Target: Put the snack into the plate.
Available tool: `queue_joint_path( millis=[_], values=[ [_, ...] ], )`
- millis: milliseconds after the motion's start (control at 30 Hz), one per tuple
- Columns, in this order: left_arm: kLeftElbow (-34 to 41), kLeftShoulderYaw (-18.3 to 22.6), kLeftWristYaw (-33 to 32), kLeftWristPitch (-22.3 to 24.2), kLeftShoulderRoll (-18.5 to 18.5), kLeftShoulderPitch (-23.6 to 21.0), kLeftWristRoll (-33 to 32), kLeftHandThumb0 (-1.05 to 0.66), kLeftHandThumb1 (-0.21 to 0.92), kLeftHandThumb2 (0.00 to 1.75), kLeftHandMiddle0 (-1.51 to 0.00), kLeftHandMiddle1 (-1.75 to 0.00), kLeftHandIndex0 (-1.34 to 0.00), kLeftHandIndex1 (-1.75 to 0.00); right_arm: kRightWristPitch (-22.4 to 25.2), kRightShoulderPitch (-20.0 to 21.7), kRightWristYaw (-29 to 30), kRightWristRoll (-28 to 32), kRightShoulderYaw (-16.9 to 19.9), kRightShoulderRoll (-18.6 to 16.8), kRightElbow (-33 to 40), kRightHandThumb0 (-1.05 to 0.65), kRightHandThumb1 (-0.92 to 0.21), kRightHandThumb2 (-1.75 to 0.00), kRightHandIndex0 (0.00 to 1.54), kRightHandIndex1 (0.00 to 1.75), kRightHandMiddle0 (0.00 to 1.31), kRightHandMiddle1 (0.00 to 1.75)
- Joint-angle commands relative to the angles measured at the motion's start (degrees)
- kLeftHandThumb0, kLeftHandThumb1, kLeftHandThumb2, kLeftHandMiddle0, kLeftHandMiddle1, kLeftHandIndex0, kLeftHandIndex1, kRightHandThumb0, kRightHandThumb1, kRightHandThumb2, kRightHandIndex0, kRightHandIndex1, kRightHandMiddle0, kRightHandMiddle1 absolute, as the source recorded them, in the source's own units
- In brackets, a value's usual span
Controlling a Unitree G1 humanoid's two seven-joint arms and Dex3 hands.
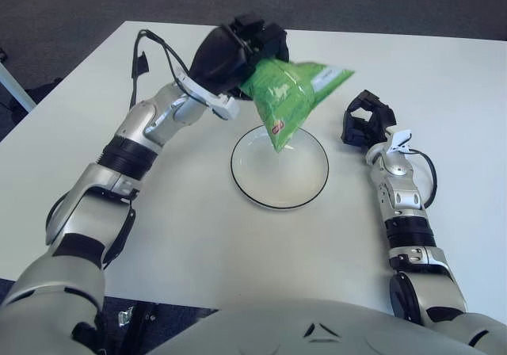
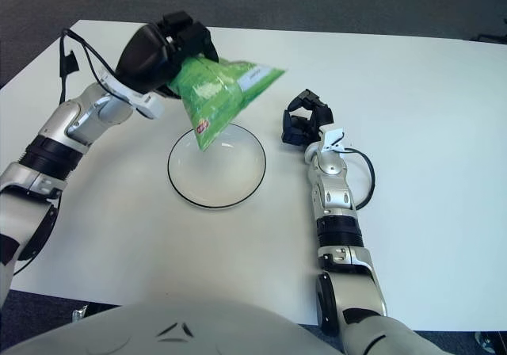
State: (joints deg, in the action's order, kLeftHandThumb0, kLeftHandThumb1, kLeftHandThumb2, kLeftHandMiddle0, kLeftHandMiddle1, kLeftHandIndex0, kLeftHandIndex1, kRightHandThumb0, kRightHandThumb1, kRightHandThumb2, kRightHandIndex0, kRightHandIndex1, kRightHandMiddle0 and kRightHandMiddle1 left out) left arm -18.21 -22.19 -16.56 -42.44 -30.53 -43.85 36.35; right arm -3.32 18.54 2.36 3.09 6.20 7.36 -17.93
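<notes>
1. Left eye view: one green snack bag [image 1: 295, 97] hangs in the air from the left hand [image 1: 234, 50], whose fingers are clamped on its upper left end. The bag tilts down, its lower corner above the far middle of the single white plate [image 1: 305, 192] on the white worktop [image 1: 198, 236]. The right hand [image 1: 366, 125] shows just right of the plate, fingers curled, holding nothing.
2. Right eye view: the same count, one bag [image 2: 218, 93], one plate [image 2: 238, 185], two hands; the bag's corner overlaps the plate's far rim.
</notes>
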Motion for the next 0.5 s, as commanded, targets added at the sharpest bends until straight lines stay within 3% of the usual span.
queue_joint_path(
  millis=[0, 167, 467],
  values=[
    [0.5, 1.6, 2.9, -4.0, -0.8, 0.4, -3.1, 0.0, 0.03, 1.64, -0.84, -1.7, -0.6, -1.75, 1.9, -4.3, -0.2, -0.9, -0.4, -0.6, -3.5, -0.5, -0.28, -1.36, 1.29, 1.75, 0.65, 1.75],
    [0.9, 2.8, 6.1, -8.5, -1.3, 1.9, -5.3, 0.0, 0.03, 1.63, -0.85, -1.68, -0.6, -1.75, 2.1, -4.3, -0.1, -0.9, -0.5, -0.6, -3.3, -0.5, -0.28, -1.37, 1.29, 1.75, 0.65, 1.75],
    [3.7, 5.5, 7.6, -12.4, -1.9, 5.7, -2.3, 0.0, 0.07, 1.59, -0.83, -1.68, -0.56, -1.75, 2.1, -4.1, -0.3, -0.9, -0.6, -0.4, -3.7, -0.5, -0.28, -1.36, 1.29, 1.75, 0.65, 1.75]
  ],
)
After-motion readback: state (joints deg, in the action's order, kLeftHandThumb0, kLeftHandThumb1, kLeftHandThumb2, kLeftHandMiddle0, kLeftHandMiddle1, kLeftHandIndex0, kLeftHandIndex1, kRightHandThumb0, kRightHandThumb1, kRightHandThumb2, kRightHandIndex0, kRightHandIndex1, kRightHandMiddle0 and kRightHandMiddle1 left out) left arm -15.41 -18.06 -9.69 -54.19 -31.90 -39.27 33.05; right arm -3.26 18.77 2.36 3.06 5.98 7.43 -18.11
